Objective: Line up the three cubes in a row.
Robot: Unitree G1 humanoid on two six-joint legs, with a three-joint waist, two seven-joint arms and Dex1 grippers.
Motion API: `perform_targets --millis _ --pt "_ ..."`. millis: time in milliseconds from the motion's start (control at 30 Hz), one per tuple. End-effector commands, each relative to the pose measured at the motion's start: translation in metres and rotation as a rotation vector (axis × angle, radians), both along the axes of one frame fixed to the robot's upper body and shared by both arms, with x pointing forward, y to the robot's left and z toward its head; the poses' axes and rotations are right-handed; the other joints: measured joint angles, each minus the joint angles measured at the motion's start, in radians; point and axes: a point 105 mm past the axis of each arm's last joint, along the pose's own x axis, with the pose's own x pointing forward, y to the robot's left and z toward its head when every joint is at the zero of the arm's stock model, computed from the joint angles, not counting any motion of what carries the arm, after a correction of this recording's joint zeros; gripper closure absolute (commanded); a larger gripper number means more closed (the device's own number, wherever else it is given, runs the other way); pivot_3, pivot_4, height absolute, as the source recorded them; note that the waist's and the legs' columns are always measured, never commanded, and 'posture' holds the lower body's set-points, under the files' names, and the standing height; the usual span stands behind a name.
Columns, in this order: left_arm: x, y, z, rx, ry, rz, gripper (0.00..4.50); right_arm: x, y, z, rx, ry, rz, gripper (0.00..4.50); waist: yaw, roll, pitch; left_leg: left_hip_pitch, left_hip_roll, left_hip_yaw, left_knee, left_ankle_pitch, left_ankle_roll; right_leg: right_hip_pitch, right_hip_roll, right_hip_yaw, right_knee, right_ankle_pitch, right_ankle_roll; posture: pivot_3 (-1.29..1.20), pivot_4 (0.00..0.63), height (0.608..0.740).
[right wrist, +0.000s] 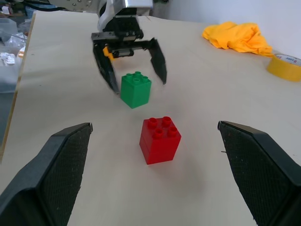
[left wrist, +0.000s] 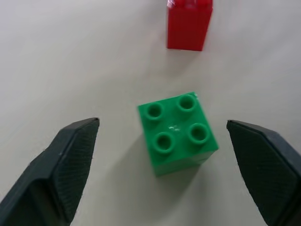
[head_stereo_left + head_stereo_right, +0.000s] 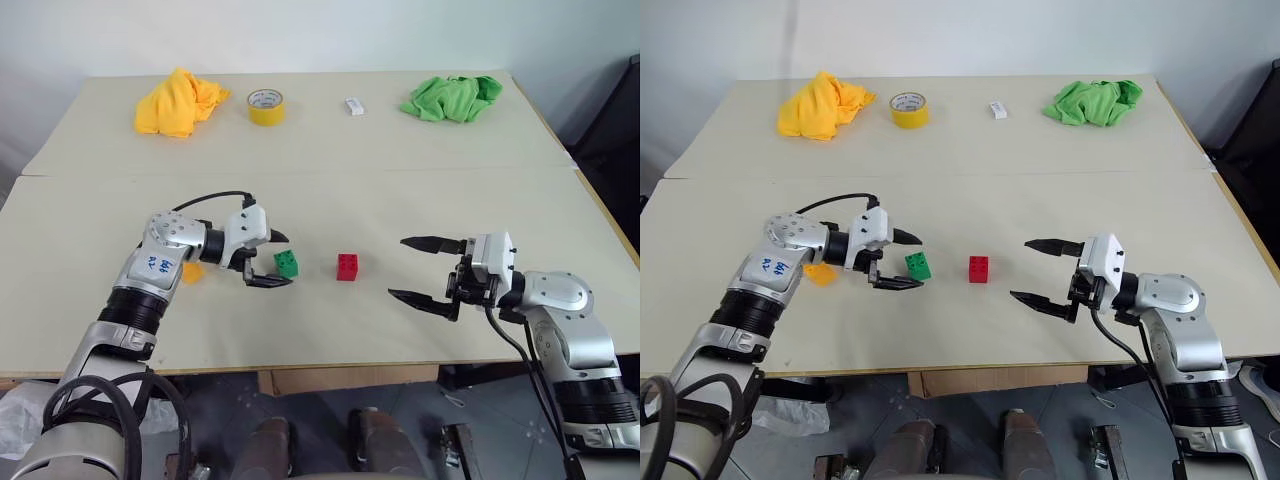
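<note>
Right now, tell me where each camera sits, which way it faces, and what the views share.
Left eye: head, looking down over the table; both arms show.
Right eye: same, slightly offset.
Left wrist: looks along the open left gripper at the green cube.
Right wrist: looks across the table between the open right gripper at the red cube.
Shared: both wrist views show the green and red cubes.

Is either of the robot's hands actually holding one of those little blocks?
No. The left hand is open around the green cube without touching it. The right hand is open and empty.
</note>
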Motion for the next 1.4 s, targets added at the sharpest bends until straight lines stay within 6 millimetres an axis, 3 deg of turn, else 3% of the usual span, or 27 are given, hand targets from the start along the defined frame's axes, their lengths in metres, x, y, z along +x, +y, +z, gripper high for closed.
perform_targets --millis 33,133,200,333,467,633,733,800,867,967,1067,1300,1367,1400 --pt "-0.030 0.015 0.064 -0.226 -0.182 -0.075 0.03 -0.003 0.005 0.008 0.023 -0.023 0.039 0.00 -0.007 0.000 0.000 -0.001 0.001 0.000 0.000 0.000 0.000 -0.001 0.000 0.000 0.000 0.000 0.000 0.00 0.150 0.740" --pt "-0.049 0.048 0.083 -0.340 -0.238 0.091 0.03 -0.002 0.013 0.007 0.034 -0.008 0.073 0.00 -0.020 0.000 0.000 -0.003 0.001 -0.001 0.000 0.000 -0.001 -0.003 0.000 0.000 0.000 0.000 0.000 0.00 0.150 0.740" --pt "-0.056 0.068 0.082 -0.385 -0.241 0.220 0.03 -0.001 0.016 0.008 0.041 -0.009 0.087 0.00 -0.023 0.000 0.000 -0.003 0.001 -0.001 0.000 0.000 -0.001 -0.002 0.000 0.000 0.000 0.000 0.000 0.00 0.150 0.740" --pt "-0.080 0.139 0.050 -0.449 -0.249 0.616 0.03 0.002 0.028 0.012 0.067 -0.021 0.124 0.00 -0.027 0.000 0.000 -0.002 0.001 -0.002 0.000 -0.001 0.000 -0.001 0.000 0.000 0.000 0.000 0.000 0.00 0.150 0.740" --pt "-0.127 0.196 0.007 -0.496 -0.221 0.947 0.03 0.002 0.038 0.016 0.079 -0.029 0.165 0.00 -0.024 -0.001 0.000 -0.002 0.002 -0.002 -0.001 -0.001 0.000 -0.001 0.000 -0.001 -0.002 0.000 0.000 0.00 0.150 0.740" --pt "-0.181 0.218 -0.037 -0.469 -0.114 1.153 0.03 0.001 0.045 0.019 0.078 -0.057 0.199 0.00 -0.008 -0.003 -0.001 -0.002 0.001 -0.003 0.000 -0.004 0.004 0.002 -0.003 -0.002 -0.009 0.000 0.000 0.00 0.150 0.740" --pt "-0.198 0.220 -0.055 -0.457 -0.062 1.192 0.03 0.001 0.048 0.022 0.098 -0.067 0.203 0.00 0.004 -0.003 -0.001 0.000 0.001 -0.003 -0.001 -0.007 0.008 0.005 -0.003 -0.003 -0.012 0.001 0.000 0.00 0.150 0.740" --pt "-0.202 0.210 -0.065 -0.446 -0.023 1.165 0.03 -0.002 0.050 0.022 0.100 -0.056 0.221 0.00 0.004 -0.003 0.000 0.003 0.001 -0.004 -0.001 -0.007 0.008 0.008 -0.003 -0.004 -0.013 0.001 0.000 0.00 0.150 0.740" --pt "-0.184 0.194 -0.065 -0.440 -0.013 1.087 0.03 -0.004 0.050 0.018 0.078 -0.052 0.234 0.00 0.004 -0.002 0.000 0.012 0.001 -0.004 -0.006 -0.008 0.008 0.017 -0.003 -0.004 -0.017 0.001 -0.001 0.00 0.150 0.740" --pt "-0.143 0.167 -0.064 -0.424 0.033 0.920 0.03 -0.006 0.048 0.012 0.054 -0.043 0.232 0.00 0.013 -0.003 0.000 0.013 0.001 -0.006 -0.008 -0.008 0.008 0.018 -0.004 -0.006 -0.019 0.001 -0.001 0.00 0.150 0.740" --pt "-0.109 0.164 -0.060 -0.384 0.038 0.836 0.03 -0.008 0.050 0.010 0.044 -0.035 0.245 0.00 0.007 -0.002 -0.001 0.012 0.001 -0.007 -0.008 -0.007 0.006 0.017 -0.004 -0.008 -0.017 0.002 -0.002 0.00 0.150 0.740" --pt "-0.074 0.157 -0.071 -0.283 0.099 0.732 0.03 -0.006 0.049 0.015 0.049 -0.057 0.217 0.00 -0.032 -0.002 -0.001 0.011 0.002 -0.002 -0.016 -0.003 -0.001 0.010 -0.001 -0.006 -0.015 0.002 -0.002 0.00 0.150 0.740" --pt "-0.063 0.150 -0.064 -0.299 0.089 0.676 0.03 -0.006 0.047 0.016 0.050 -0.061 0.198 0.00 -0.024 -0.002 -0.001 0.010 0.002 -0.002 -0.016 -0.003 0.000 0.009 -0.001 -0.006 -0.014 0.002 -0.002 0.00 0.150 0.740" --pt "-0.060 0.145 -0.061 -0.307 0.094 0.646 0.42 -0.007 0.047 0.015 0.050 -0.061 0.191 0.00 -0.023 -0.002 -0.001 0.010 0.002 -0.002 -0.016 -0.003 0.000 0.009 -0.001 -0.007 -0.014 0.002 -0.002 0.00 0.150 0.740"
